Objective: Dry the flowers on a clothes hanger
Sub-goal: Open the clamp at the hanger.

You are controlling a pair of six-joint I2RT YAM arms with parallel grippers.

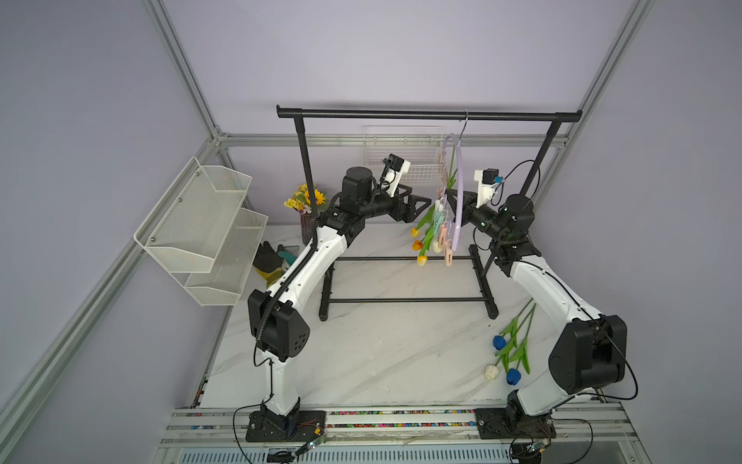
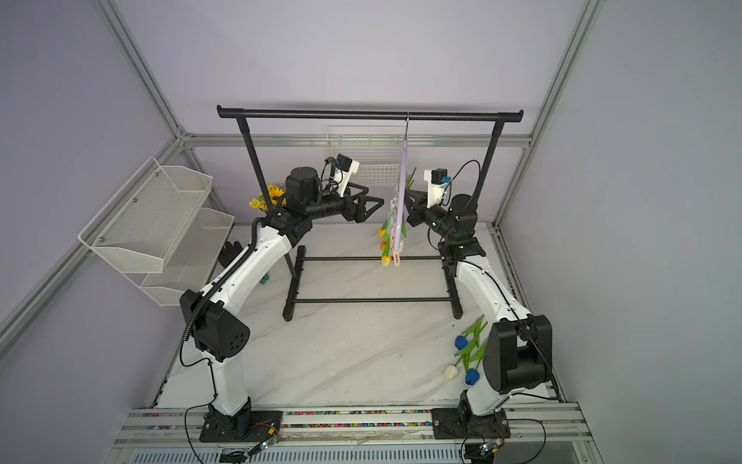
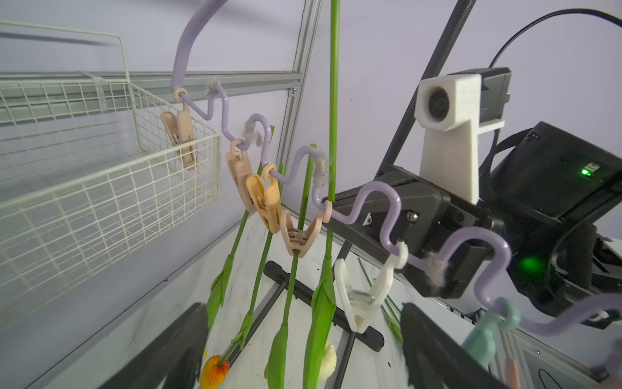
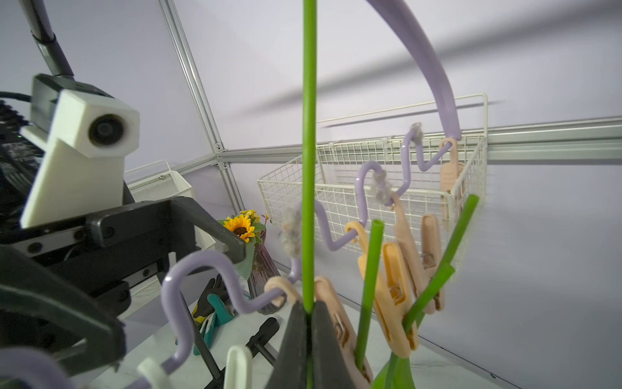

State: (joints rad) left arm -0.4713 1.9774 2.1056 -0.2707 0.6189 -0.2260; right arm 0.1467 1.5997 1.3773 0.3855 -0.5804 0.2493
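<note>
right gripper [image 4: 308,316] pinching tulip [image 4: 309,134], left gripper [image 3: 303,306] wide

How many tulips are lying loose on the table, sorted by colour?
Blue tulips: 2
White tulip: 1
Total: 3

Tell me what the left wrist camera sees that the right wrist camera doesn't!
Only the left wrist view shows an orange tulip head and a mint clip. Only the right wrist view shows the sunflowers and gloves. Both show the hanger, the basket, peach clips and the stem that the right tool is shut on.
</note>
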